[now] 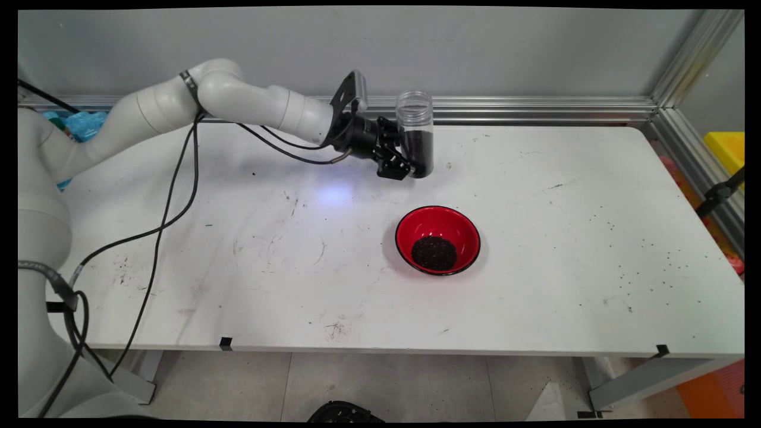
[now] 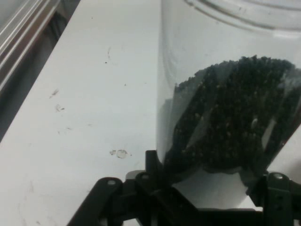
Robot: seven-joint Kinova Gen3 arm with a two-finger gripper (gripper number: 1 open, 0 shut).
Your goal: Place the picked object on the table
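Note:
My black gripper is shut on a clear plastic jar, about half full of dark grains, held upright with its open mouth up. It hangs over the far middle of the white table. In the hand view the jar fills the right side, with the dark grains heaped inside and the gripper clasping it low down. A red bowl with a small pile of the same dark grains sits on the table nearer the front, just below the jar in the main view.
Scattered dark grains speckle the table's right part. An aluminium rail runs along the back edge and down the right side. Black cables hang from the arm over the table's left part.

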